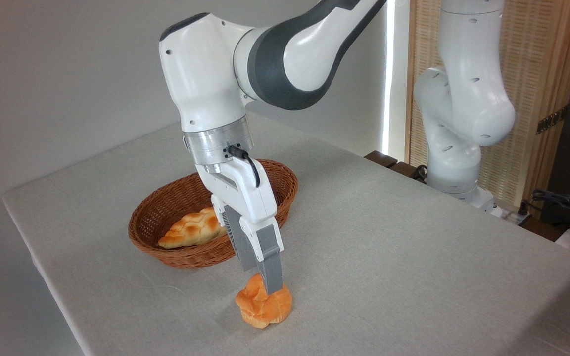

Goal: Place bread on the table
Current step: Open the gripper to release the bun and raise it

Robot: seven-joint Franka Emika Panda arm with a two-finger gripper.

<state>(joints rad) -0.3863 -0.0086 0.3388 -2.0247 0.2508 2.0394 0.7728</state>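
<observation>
Low in the center of the frame, the end effector points downward with its 2 grey fingers open at the top of the bread, not grasping it. The bread is a small round golden-orange bun with a lobed top; its underside appears to meet the surface, with a faint shadow beneath it, though actual contact cannot be confirmed. It sits near the lower front edge of the light grey cloth, just in front of and to the right of the basket.

The basket is an oval brown wicker one, resting on the surface at the center left of the frame. Inside it lies 1 longer braided loaf, leaning against the left inner wall. The white arm reaches in from the upper right of the frame, and a second white arm stands at the right edge of the surface.
</observation>
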